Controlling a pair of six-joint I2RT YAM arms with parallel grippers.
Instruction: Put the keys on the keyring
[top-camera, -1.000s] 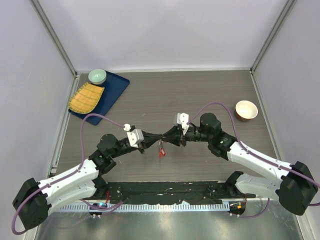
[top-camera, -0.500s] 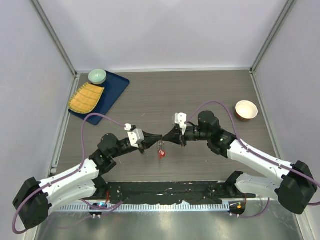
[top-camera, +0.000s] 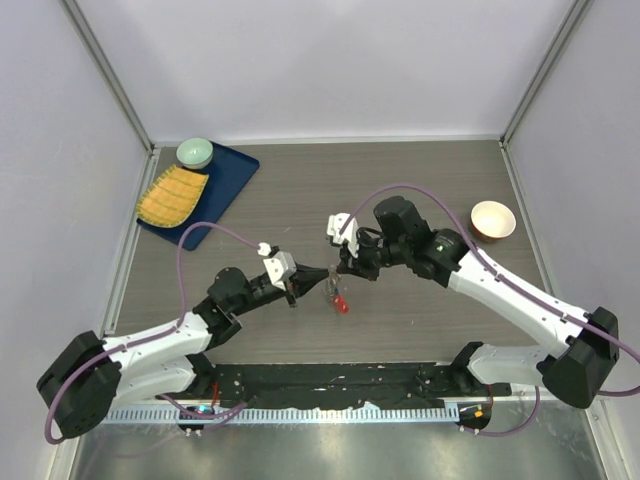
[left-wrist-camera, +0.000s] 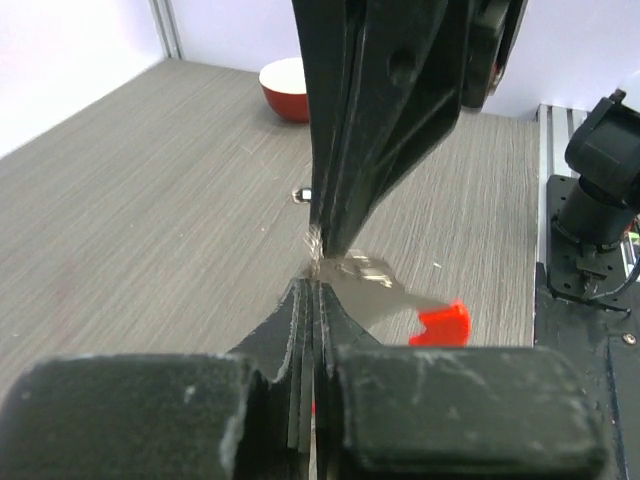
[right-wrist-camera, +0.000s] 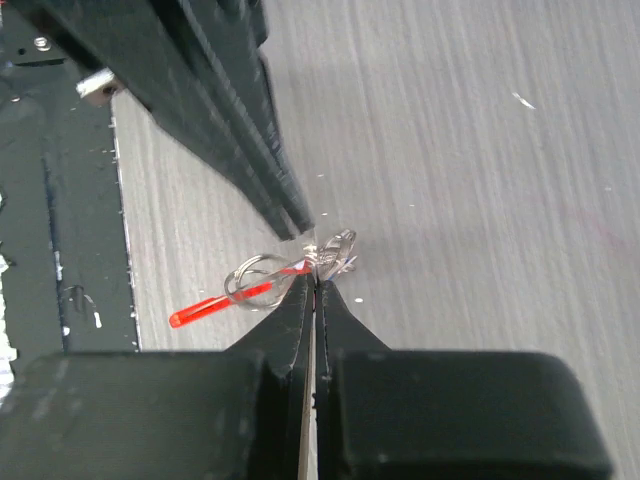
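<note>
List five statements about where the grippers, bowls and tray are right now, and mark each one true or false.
1. The left gripper and the right gripper are both shut on the keyring. True.
2. The green bowl sits on the blue tray. True.
3. The red bowl is on the left arm's side. False: it stands near the table's right edge, beyond the right arm.
4. The yellow mat lies clear of the tray. False: it lies partly on it.
5. The grippers meet at the table's far edge. False: they meet mid-table.
</note>
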